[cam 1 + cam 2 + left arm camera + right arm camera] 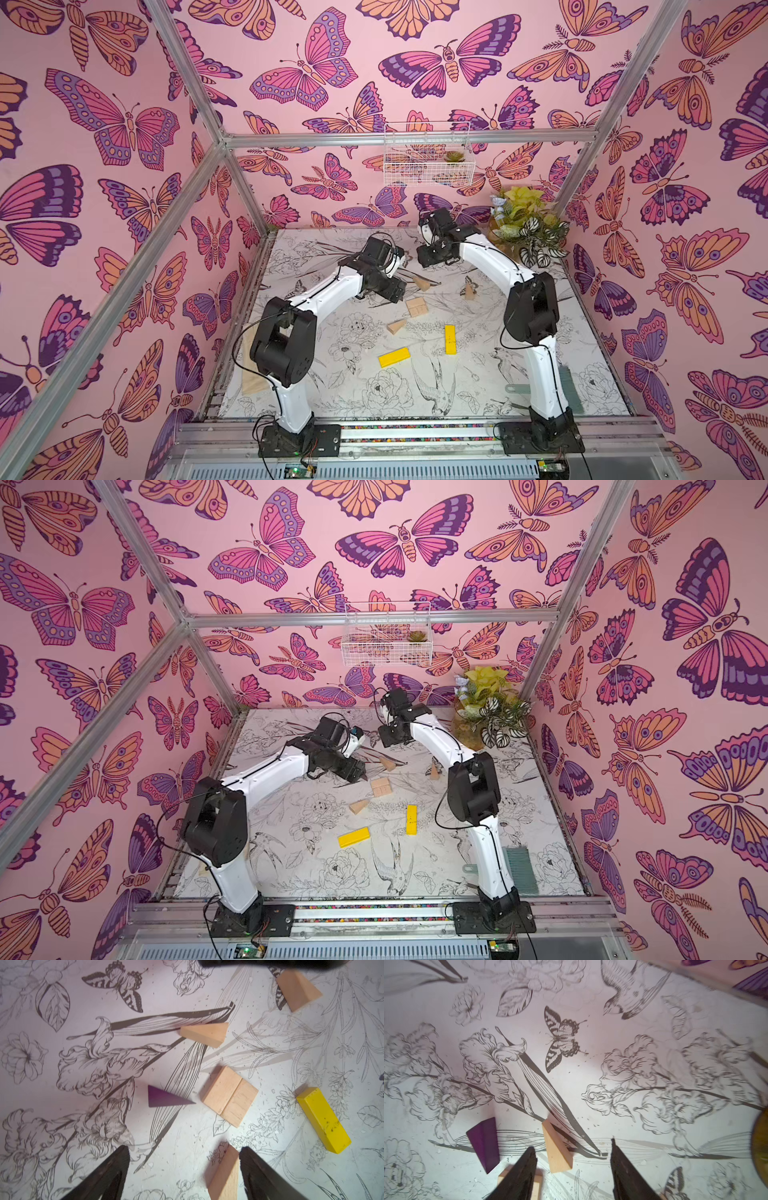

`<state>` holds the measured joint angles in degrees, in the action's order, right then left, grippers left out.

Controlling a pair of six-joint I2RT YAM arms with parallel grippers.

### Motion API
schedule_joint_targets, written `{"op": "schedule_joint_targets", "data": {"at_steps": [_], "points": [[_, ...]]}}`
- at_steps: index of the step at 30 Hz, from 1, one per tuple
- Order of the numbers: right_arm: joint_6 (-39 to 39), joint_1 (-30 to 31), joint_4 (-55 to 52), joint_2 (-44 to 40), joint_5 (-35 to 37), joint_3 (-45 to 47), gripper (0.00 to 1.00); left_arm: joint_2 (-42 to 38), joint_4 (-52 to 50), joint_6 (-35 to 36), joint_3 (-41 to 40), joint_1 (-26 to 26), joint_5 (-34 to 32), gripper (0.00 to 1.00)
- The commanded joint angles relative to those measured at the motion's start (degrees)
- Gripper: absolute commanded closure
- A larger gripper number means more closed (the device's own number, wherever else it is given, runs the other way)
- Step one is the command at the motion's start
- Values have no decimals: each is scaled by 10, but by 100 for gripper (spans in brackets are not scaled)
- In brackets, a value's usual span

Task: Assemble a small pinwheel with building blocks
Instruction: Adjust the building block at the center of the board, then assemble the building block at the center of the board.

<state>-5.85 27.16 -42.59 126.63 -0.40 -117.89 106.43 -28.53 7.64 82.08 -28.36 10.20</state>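
Left tool (185, 1148) wide open and empty, hanging over the worktop (62, 1126); right tool (572, 1145) also parted, nothing in it, over the far side.

Pinwheel not built yet; only the hub (229, 1096), two tan blocks laid side by side, sits mid-worktop.

Near tan wedge (224, 1174) lies flat below my left tool, on the base side of the hub; its long axis runs across the line my jaws close along; thin end toward the hub. My left arm is plainly the nearer one. I judge a straight drop and a pinch across its width would do.

Purple wedge (166, 1097) just beside the hub, not touching it; tip aimed at the hub; hidden under my left arm in both top views.

Far tan wedge (556, 1147) sits below my right tool.

Yellow bars (394, 357) (450, 339) lie apart, nearer the base; stem not started.
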Motion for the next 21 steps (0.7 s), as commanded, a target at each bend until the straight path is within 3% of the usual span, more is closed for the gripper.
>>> {"op": "schedule_joint_targets", "data": {"at_steps": [1,10,16,21], "points": [[-34,-10,-22,-47,10,42,39,42,-14,82,39,-16,-12,13],[-108,-51,40,-247,2,278,39,177,-65,224,194,-40,-50,11],[-132,-68,52,-347,2,377,39,246,-81,296,260,-52,-95,11],[-143,-81,55,-419,4,438,39,282,-80,315,297,-52,-102,11]]}}
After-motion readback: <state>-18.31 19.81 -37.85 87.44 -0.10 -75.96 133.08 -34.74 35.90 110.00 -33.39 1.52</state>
